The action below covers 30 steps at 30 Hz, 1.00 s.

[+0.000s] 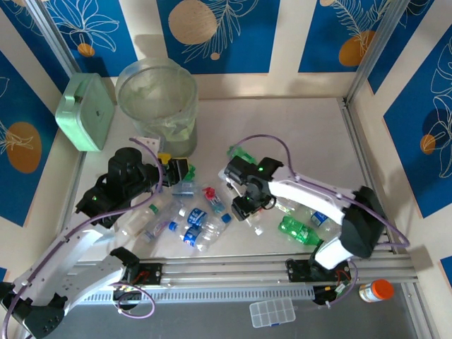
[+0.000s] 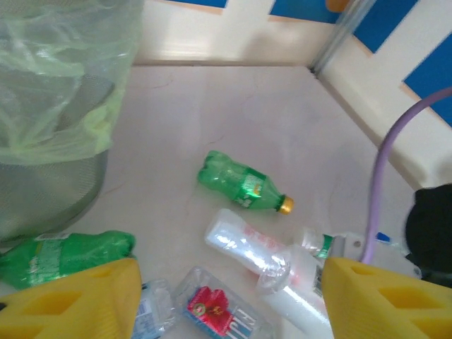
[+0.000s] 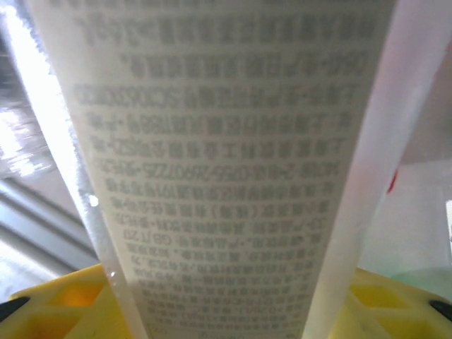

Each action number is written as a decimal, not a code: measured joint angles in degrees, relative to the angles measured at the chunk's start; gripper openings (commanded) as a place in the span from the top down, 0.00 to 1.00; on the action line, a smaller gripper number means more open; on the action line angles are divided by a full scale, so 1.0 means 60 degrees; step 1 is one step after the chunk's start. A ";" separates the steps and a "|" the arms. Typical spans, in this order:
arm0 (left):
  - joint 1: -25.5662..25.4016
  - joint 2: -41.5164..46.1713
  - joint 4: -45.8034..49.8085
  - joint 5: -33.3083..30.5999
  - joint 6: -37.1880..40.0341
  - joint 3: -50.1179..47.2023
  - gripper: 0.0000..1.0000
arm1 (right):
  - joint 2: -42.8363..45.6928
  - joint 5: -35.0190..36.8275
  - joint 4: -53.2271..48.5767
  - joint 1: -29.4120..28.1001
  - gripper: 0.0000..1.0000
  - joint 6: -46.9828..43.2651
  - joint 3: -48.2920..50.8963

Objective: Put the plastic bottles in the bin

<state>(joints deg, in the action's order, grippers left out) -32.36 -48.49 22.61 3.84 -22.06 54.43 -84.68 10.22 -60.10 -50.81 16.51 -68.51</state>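
the print on the bottle [image 3: 226,169] is blurred and its ends are cut off. the bin [image 2: 49,106] is cut off at the left edge; a green bottle [image 2: 56,258] is partly hidden by a finger [image 2: 78,304].

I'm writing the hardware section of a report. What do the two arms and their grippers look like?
Both arms have white links and black joint housings. A purple cable runs along the left arm and loops over the right arm, which carries a small green light. The left gripper and right gripper have black bodies and blocky yellow fingers with moulded recesses.
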 measured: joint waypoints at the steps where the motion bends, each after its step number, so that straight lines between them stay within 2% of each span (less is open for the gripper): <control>1: 0.0000 -0.0007 -0.0226 0.0401 -0.0025 -0.0062 0.29 | 0.0423 -0.0076 0.0004 0.0004 0.45 0.0000 0.0000; 3: -0.0004 -0.0029 -0.0765 0.1239 -0.0168 -0.0208 0.27 | 0.1275 -0.0412 0.0087 0.0036 0.45 0.0000 -0.0004; 5: -0.0004 -0.0080 -0.1264 0.1931 -0.0430 -0.0317 0.20 | 0.2197 -0.0994 0.0321 0.0208 0.45 0.0004 -0.0004; 9: -0.0004 -0.0135 -0.2459 0.3432 -0.1104 -0.0466 0.10 | 0.3814 -0.2922 0.1067 0.1122 0.45 0.0138 0.0000; 12: -0.0004 -0.0244 -0.3581 0.4630 -0.1683 -0.0557 0.07 | 0.4473 -0.4379 0.1701 0.1588 0.45 0.0324 0.0015; 16: -0.0164 -0.0780 -0.5169 0.6160 -0.2765 -0.0594 0.03 | 0.4830 -0.6065 0.2386 0.1668 0.45 0.0583 0.0182; 23: -0.0688 -0.1406 -0.6790 0.7300 -0.3938 -0.0670 0.03 | 0.5136 -0.7697 0.3169 0.1705 0.45 0.1024 0.0517; 30: -0.1162 -0.2237 -0.8965 0.7868 -0.5166 -0.0750 0.11 | 0.5431 -0.8466 0.3920 0.1745 0.45 0.1483 0.0929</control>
<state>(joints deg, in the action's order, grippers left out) -39.33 -61.91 -31.18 51.05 -53.06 49.93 -52.10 -40.58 -36.58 -40.34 25.41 -62.94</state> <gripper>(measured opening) 0.913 0.557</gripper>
